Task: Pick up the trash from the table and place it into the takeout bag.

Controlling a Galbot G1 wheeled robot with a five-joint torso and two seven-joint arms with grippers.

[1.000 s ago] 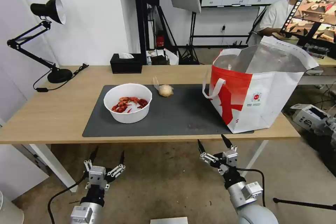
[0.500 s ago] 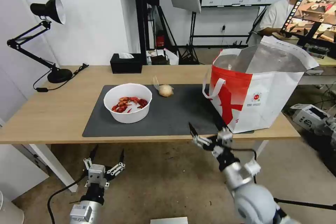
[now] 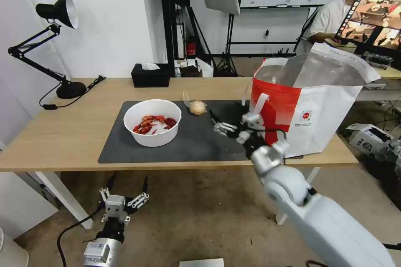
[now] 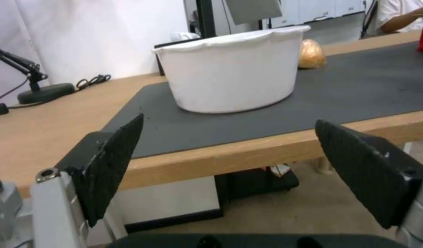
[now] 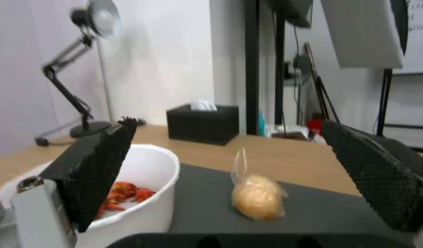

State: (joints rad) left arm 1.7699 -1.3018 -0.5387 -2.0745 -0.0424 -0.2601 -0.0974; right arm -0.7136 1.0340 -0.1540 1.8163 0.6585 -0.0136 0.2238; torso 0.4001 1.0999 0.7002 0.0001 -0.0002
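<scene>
Head view: takeout bag (image 3: 317,112) right of bun bag (image 3: 197,107). Right gripper (image 3: 227,120) open, just short of bun bag; left gripper (image 3: 125,192) open below table (image 3: 62,133).

Right arm (image 3: 317,217): white rounded shell, silver wrist, black cable looping. Right gripper (image 3: 227,123) and left gripper (image 3: 127,185): silver linkages carrying black tapered fingers (image 4: 115,162), textured pads, visible screws. Black cable trailing from left wrist.
</scene>
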